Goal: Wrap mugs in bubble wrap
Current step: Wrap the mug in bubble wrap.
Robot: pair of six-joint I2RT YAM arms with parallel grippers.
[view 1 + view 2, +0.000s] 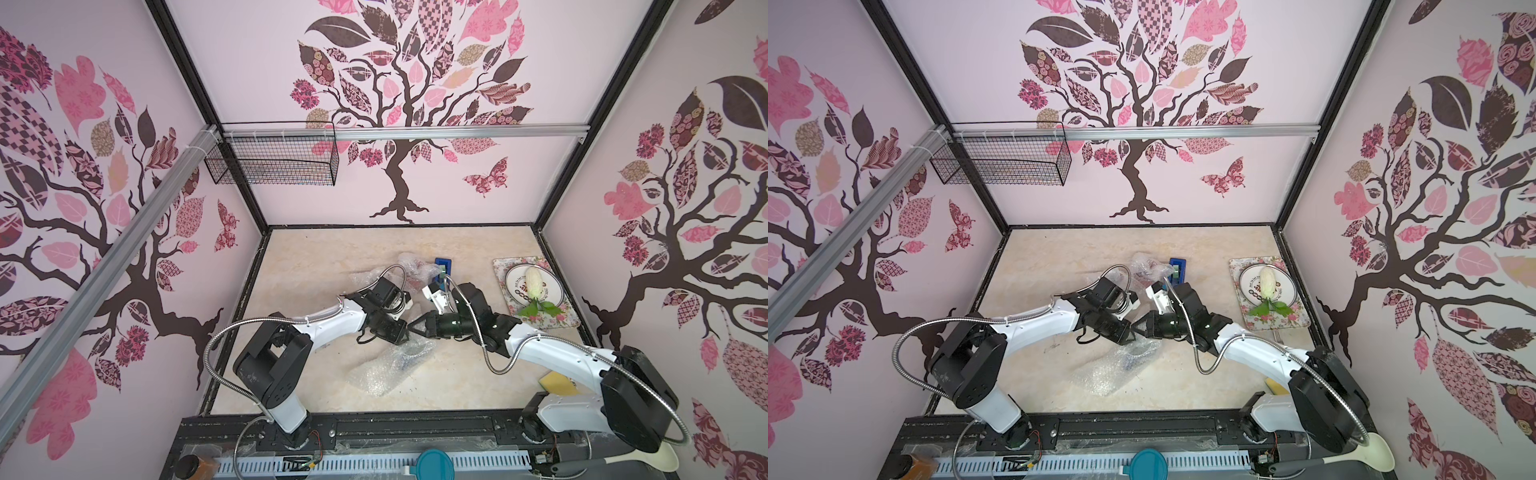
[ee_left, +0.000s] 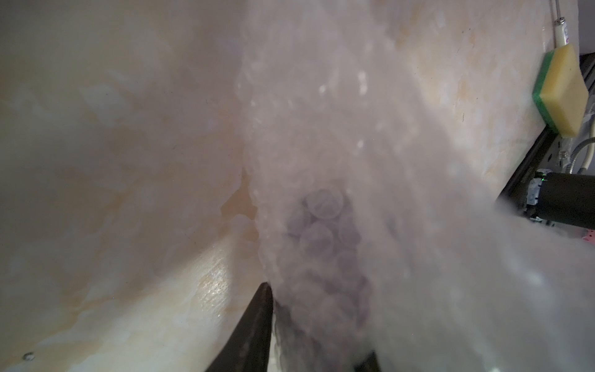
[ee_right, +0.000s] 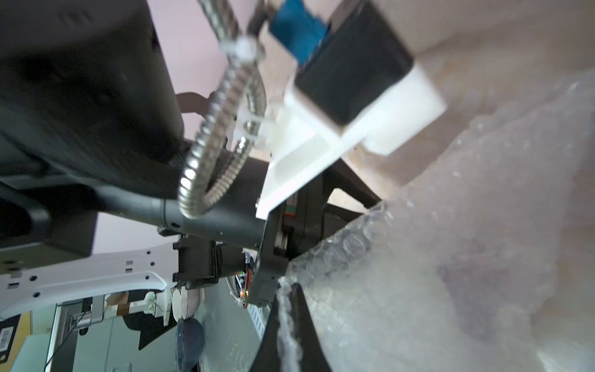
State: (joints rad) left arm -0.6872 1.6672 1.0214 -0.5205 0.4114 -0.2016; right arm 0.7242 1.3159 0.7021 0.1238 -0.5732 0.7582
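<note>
Two holders stand out: a wire basket hangs from the rail at the back, and a flowered tray at the table's right edge carries a plate, on which lies a pale cob-like vegetable with green leaves; near the middle of the table a sheet of bubble wrap lies crumpled round the lavender mug, dim through the bubbles; the left gripper has a finger on each side of that bundle, though whether it presses I cannot tell; the right gripper is closed, pinching an edge of the same wrap between its fingers; farther back a second wrap bundle, reddish inside, lies beside the blue tape dispenser.
</note>
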